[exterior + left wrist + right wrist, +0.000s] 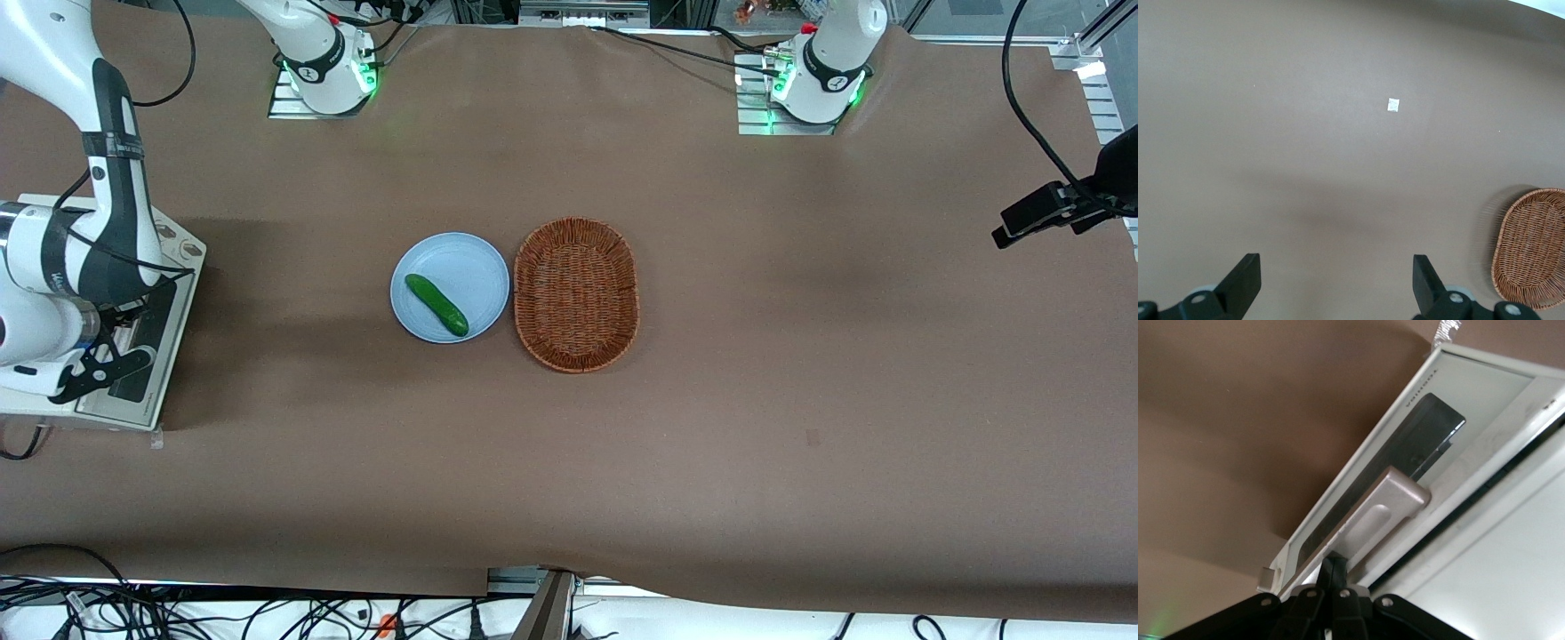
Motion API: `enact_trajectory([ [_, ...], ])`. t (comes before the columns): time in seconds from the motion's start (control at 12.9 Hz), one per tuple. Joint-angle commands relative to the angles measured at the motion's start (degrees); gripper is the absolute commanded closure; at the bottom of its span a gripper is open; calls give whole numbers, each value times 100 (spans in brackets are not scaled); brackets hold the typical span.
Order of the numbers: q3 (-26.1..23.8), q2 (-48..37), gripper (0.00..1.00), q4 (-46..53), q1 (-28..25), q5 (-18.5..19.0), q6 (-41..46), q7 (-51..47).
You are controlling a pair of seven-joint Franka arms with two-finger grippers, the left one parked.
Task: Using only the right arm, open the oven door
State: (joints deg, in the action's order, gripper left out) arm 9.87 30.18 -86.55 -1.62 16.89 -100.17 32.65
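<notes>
The cream oven (180, 255) stands at the working arm's end of the table, mostly covered by the right arm (116, 178). Its oven door (149, 348) shows dark glass beside the gripper (100, 368). In the right wrist view the oven door (1471, 393) has a cream face, a dark window and a silver bar handle (1385, 507). A dark gap runs between the door and the oven (1511, 567) body. The gripper (1338, 572) is shut, its two fingers pressed together with their tips tucked against one end of the handle.
A pale blue plate (467, 262) holding a green cucumber (436, 304) sits mid-table, with an oval wicker basket (576, 293) beside it; the basket (1535, 247) also shows in the left wrist view. A black camera mount (1058, 209) hangs at the parked arm's end.
</notes>
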Motion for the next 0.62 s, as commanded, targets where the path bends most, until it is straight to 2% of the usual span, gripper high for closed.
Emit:
enact_trajectory([
  [0.0, -38, 216, 100, -213, -109, -299, -407, -241],
  [0.23, -47, 322, 100, -221, -154, -318, -512, -364],
  [0.54, -47, 541, 100, -213, -163, -634, -697, -373],
])
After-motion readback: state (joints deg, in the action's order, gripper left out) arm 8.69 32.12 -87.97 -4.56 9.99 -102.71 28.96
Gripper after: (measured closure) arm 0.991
